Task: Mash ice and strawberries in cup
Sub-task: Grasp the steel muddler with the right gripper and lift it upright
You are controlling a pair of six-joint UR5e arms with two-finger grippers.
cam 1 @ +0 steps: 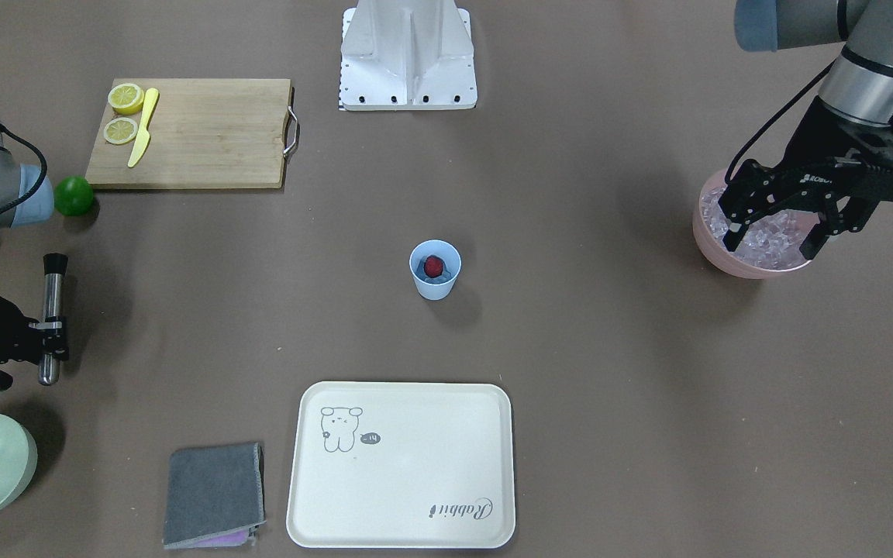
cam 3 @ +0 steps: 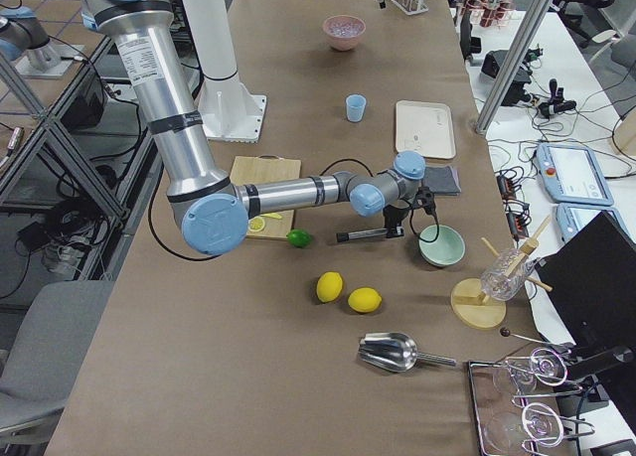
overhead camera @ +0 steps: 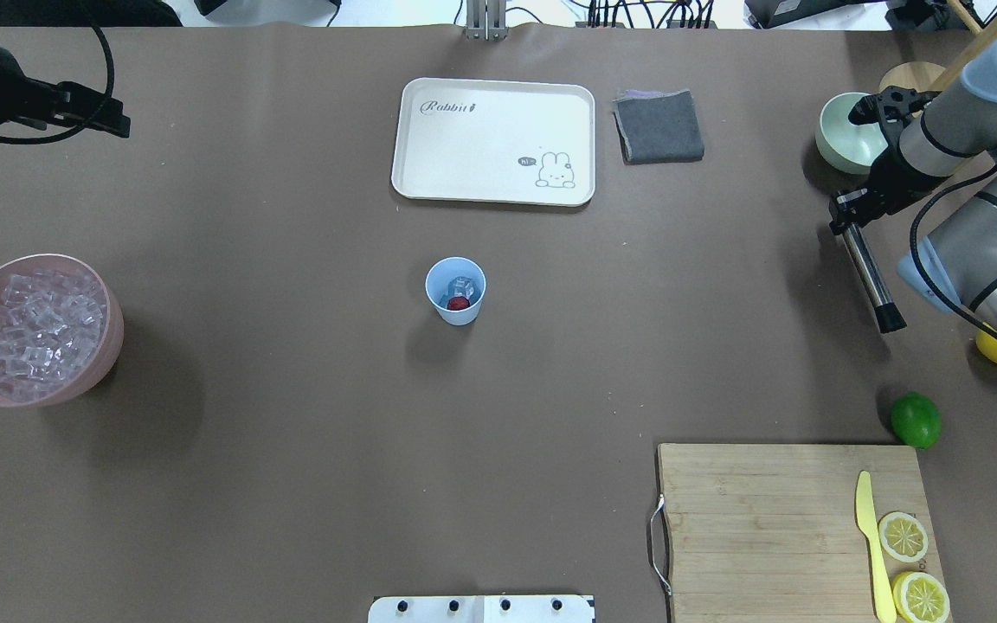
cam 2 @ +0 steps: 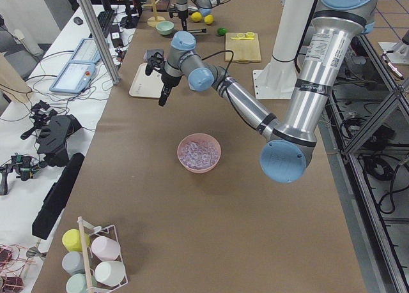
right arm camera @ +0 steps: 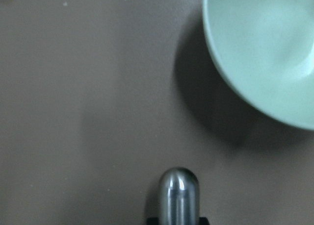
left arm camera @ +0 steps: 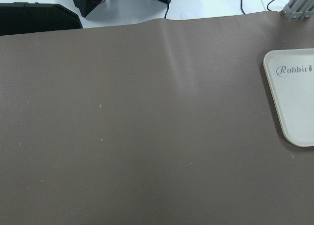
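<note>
Though creased, brown table (overhead camera: pixel 291 484) beneath cup (overhead camera: pixel 462 316).

light: bright, even | shadows: soft, beside cup (cam 1: pixel 435 288) | right wrist view: blurred (glare streaks on steel muddler (right arm camera: pixel 179 195))

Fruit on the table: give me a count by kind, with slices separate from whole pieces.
Strawberry: 1
Lime: 1
Whole lemons: 2
Lemon slices: 2
Total: 6
</note>
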